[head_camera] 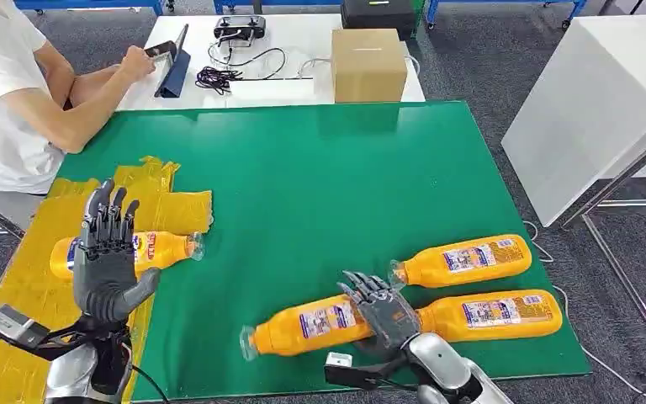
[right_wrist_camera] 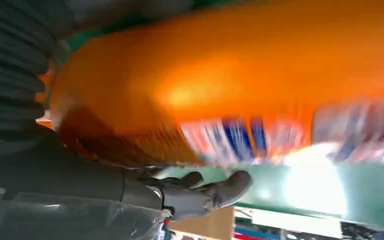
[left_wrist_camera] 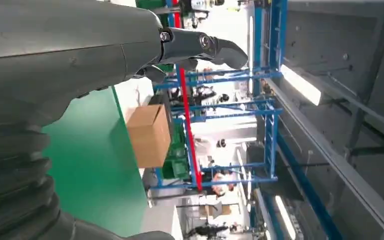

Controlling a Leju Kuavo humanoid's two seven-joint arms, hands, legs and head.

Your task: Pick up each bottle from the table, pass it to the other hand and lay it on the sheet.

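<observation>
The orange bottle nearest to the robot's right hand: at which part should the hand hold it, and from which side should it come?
Probably the middle of the orange bottle, at its label, from above. It lies flat on the green table, cap toward the robot's left. The right hand is over its thick end.

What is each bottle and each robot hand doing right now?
Bottle on the sheet: lying on its side on the yellow sheet.
Near bottle: lying on the green mat, right robot hand over it.
Middle bottle: lying flat, untouched.
Far bottle: lying flat, untouched.
Left robot hand: raised, fingers spread, holding nothing.
Cardboard box: closed.
</observation>
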